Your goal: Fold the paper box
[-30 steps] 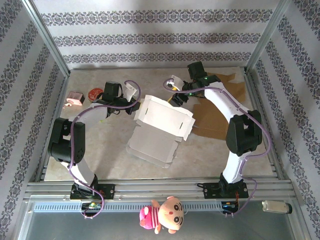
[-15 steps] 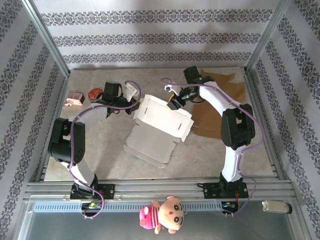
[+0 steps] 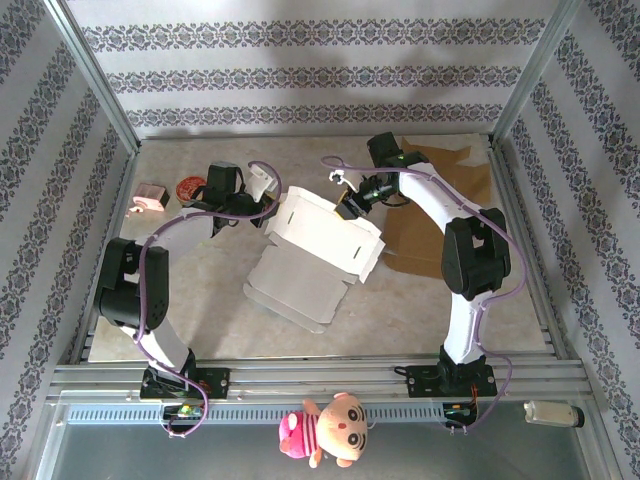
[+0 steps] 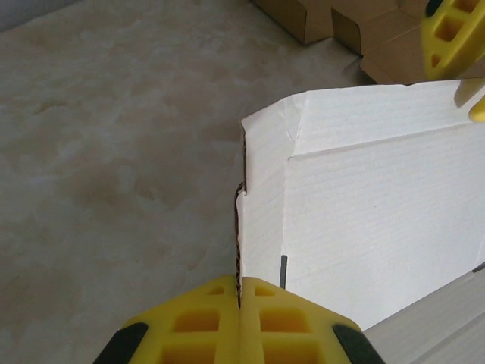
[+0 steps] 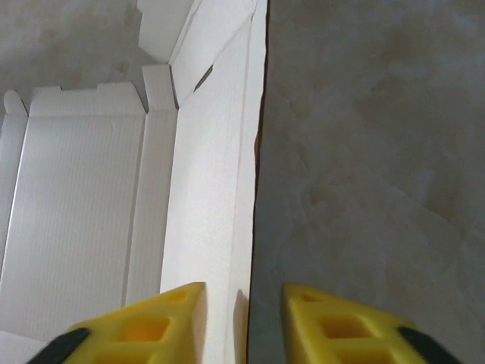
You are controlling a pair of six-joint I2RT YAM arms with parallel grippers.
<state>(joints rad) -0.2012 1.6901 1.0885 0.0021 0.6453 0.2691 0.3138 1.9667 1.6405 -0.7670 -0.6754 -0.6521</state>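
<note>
The white paper box (image 3: pixel 325 235) lies half folded in the middle of the table, its upper part raised over a flat lower panel. My left gripper (image 3: pixel 262 203) is at the box's left corner. In the left wrist view its yellow pads (image 4: pixel 240 292) are shut on the corrugated edge of the box (image 4: pixel 379 205). My right gripper (image 3: pixel 350 203) is at the box's far right wall. Seen from the right wrist, its jaws (image 5: pixel 244 292) straddle that upright wall (image 5: pixel 216 189). The wall lies against the left pad, and table shows between it and the right pad.
Brown cardboard sheets (image 3: pixel 440 215) lie flat at the right rear. A pink object (image 3: pixel 150 197) and a red round one (image 3: pixel 189 185) sit at the left rear. A plush doll (image 3: pixel 325 428) hangs on the front rail. Metal frame posts border the table.
My right gripper came down from above the far side onto the box's right wall and narrowed its jaws around it. The box's lower panel slid slightly left. The left gripper kept its hold.
</note>
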